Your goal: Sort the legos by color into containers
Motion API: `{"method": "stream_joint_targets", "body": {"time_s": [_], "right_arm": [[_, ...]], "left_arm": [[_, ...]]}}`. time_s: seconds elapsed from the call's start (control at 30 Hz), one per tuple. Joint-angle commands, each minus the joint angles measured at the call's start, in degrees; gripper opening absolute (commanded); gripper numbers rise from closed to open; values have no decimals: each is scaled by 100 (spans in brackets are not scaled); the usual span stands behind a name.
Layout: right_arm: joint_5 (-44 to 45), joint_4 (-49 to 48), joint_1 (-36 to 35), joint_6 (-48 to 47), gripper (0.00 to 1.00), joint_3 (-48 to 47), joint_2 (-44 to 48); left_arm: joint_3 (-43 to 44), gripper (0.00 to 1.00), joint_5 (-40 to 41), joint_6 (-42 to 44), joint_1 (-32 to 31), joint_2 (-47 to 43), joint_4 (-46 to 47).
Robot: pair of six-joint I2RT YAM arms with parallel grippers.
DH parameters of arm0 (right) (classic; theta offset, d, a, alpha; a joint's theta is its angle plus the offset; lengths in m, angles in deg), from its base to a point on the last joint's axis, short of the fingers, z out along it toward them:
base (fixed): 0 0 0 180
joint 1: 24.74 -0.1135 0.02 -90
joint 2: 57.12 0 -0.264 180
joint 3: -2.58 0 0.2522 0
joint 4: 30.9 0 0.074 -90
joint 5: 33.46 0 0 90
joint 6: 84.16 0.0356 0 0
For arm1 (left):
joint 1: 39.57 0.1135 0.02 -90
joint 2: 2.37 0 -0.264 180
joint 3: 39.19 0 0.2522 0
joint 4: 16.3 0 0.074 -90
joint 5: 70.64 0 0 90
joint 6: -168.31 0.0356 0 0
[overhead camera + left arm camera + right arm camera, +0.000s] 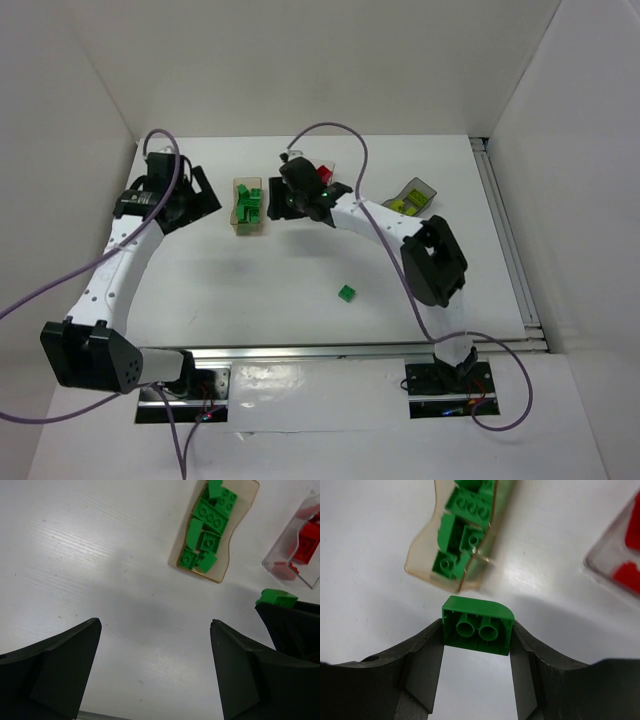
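Gripping green lego (477,626), right pincer (477,632) clamped on its sides, hollow underside facing wrist camera. Tan container (231,545) at 9 o'clock of it, holding green legos (212,515). Clear container (274,562) at 3 o'clock of tan one, red legos (306,542) inside. Left pincer (155,627) spread wide, nothing in it. We spot loose lego (346,292), green, on counter (250,290) at 5 o'clock from right pincer. Dark container (420,188) contents probably yellow-green.

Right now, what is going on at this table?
The jaws of the right arm are shut on a green rounded plastic brick, close to the tan translucent box that holds green bricks. The jaws of the left arm are open and empty above the white table. One small green brick lies loose on that table.
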Motion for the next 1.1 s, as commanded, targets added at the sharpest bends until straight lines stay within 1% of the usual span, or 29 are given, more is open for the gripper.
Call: {"method": "stream_joint_targets", "body": {"time_s": [0.0,0.03,0.07,0.1,0.13,0.2,0.27,0.33,0.37,0.4,0.43,0.47,0.5,0.53,0.57,0.6,0.63,0.67,0.7,0.73,0.77,0.8,0.83,0.87,0.9,0.97,1.0,1.07], "right_arm": [[-73,-255,-76,-203,34,-1085,-713],[-72,-255,-77,-204,34,-1316,-1071],[-72,-255,-77,-204,38,-1789,-1257],[-133,-255,-77,-204,39,-2063,-1442],[-186,-168,-77,-204,39,-2353,-1853],[-291,-97,-77,-257,41,-2889,-2198],[-292,-97,-138,-326,54,-3382,-2540],[-292,17,-138,-388,71,-3655,-2622],[-292,17,-138,-441,79,-3587,-2535],[-153,-131,-138,-441,81,-3369,-2360],[-73,-324,-138,-441,81,-2644,-2132],[15,-526,-86,-441,81,-2237,-1590],[94,-728,-86,-441,82,-1815,-1315],[252,-1026,-33,-441,82,-1045,-1042],[340,-1133,37,-441,82,-655,-500],[472,-1134,37,-389,82,-294,-216],[795,-1187,133,-389,81,58,56],[955,-1187,256,-328,81,801,337],[1104,-1100,335,-205,79,1191,949],[1349,-1021,423,-134,79,1578,1277],[1447,-1020,520,-64,79,2356,1620],[1544,-898,730,93,79,2703,2285],[1710,-645,836,191,79,3020,2622],[1712,-503,959,287,79,3545,2939],[1712,-327,1239,367,81,3751,3481],[1712,261,1521,551,84,4041,3924],[1712,472,1645,604,86,4225,4109],[1790,1024,1996,832,87,4350,4549]], "left_arm": [[-234,100,303,-496,305,-264,-241],[-295,100,303,-496,358,-369,-241],[-348,100,303,-548,463,-431,-241],[-427,100,251,-549,464,-492,-241],[-480,100,129,-549,525,-554,-241],[-611,100,-12,-488,578,-660,-189],[-682,100,-275,-392,578,-739,-66],[-814,100,-417,-329,578,-739,-5],[-814,100,-548,-277,578,-739,-4],[-866,100,-549,-216,578,-739,-4],[-945,100,-628,-215,578,-687,57],[-998,100,-628,-215,491,-686,57],[-999,100,-628,-163,438,-686,136],[-1077,100,-628,-162,333,-686,197],[-1078,100,-724,-162,271,-686,198],[-1130,100,-725,-6,184,-625,268],[-1131,100,-725,48,61,-625,329],[-1131,98,-725,127,-236,-564,330],[-1131,98,-803,267,-396,-424,382],[-1078,98,-874,338,-545,-309,383],[-1078,98,-935,339,-851,-178,383],[-1026,98,-1014,391,-1020,119,383],[-1025,98,-1015,391,-1204,262,383],[-1025,98,-1120,391,-1415,394,461],[-1025,98,-1121,391,-1843,534,540],[-815,98,-1121,251,-2355,947,628],[-710,100,-1051,173,-2853,1105,629],[-386,100,-998,119,-3348,1439,690]]}}
